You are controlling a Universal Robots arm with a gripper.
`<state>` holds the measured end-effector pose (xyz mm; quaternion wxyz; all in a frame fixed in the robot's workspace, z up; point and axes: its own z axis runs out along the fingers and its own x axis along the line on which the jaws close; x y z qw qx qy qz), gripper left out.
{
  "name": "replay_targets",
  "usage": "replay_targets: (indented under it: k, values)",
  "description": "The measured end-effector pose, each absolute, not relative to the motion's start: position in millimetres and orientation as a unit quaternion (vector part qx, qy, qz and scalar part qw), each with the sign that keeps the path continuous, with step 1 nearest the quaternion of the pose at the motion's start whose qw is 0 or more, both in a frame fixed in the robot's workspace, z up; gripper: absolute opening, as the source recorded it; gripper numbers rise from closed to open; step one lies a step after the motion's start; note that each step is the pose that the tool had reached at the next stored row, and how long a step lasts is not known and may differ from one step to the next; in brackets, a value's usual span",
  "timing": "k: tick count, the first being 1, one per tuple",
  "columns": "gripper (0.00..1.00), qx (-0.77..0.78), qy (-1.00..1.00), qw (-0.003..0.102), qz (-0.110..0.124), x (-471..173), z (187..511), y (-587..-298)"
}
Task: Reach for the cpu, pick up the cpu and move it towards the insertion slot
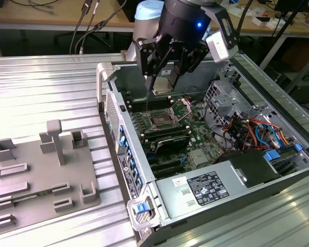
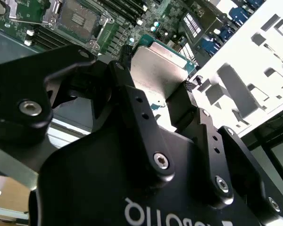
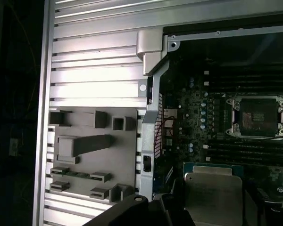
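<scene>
My black gripper (image 1: 166, 77) hangs above the open computer case, shut on the cpu (image 1: 164, 85), a flat square chip with a silvery face and a green rim. In the second wrist view the cpu (image 2: 160, 54) sits clamped between the two fingers (image 2: 127, 89). The insertion slot (image 1: 160, 121) lies on the green motherboard below the gripper, with a shiny metal frame, a dark centre and its clamp plate swung up. In the first wrist view the cpu (image 3: 212, 193) is held beside and above the insertion slot (image 3: 254, 117), with a gap between them.
A grey plastic fixture (image 1: 41, 175) with recesses and posts lies on the ribbed metal table at the exterior view's left. Black memory slots (image 1: 167, 138) flank the socket. A power supply (image 1: 206, 188), coloured cables (image 1: 252, 131) and the case walls (image 1: 118, 128) ring the board.
</scene>
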<state>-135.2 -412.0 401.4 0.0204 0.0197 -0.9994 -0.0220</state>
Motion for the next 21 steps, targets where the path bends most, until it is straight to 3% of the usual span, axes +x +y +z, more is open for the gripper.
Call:
replay_targets:
  k: [21]
  values:
    - [0.55,0.02,-0.999,0.02,-0.022,-116.8,401.0,-410.1]
